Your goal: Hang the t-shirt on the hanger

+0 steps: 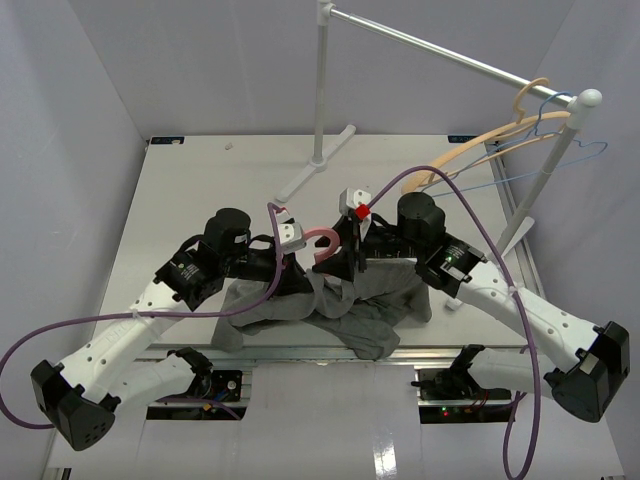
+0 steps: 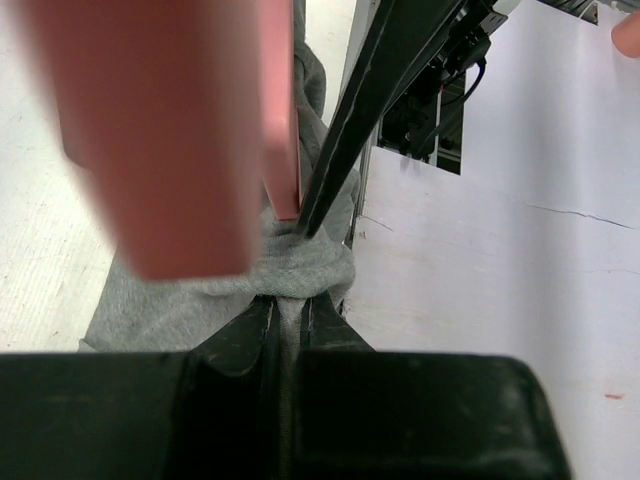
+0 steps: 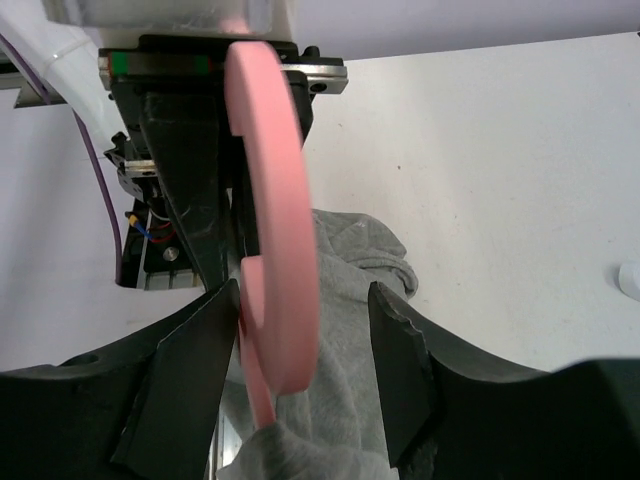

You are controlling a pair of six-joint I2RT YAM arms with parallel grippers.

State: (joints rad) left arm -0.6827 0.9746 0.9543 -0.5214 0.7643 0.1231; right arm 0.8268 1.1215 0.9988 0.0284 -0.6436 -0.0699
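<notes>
The grey t-shirt [image 1: 335, 312] lies bunched near the table's front edge, between the two arms. The pink hanger [image 1: 324, 246] stands up out of it; only its hook shows in the top view. My left gripper [image 1: 292, 268] is shut on a fold of the t-shirt [image 2: 290, 270], with the blurred pink hanger [image 2: 170, 130] just above the jaws. My right gripper [image 3: 305, 360] is open. The hanger's hook [image 3: 275, 250] stands between its fingers, close to the left finger [image 3: 195, 370], with the t-shirt [image 3: 370, 300] below. The hanger's shoulders are hidden.
A white clothes rack stands at the back, with its post [image 1: 322, 80] and rail [image 1: 440, 50]. A tan wooden hanger [image 1: 480, 140] and a blue wire hanger [image 1: 560, 135] hang at the rail's right end. Purple cables [image 1: 440, 180] loop over both arms.
</notes>
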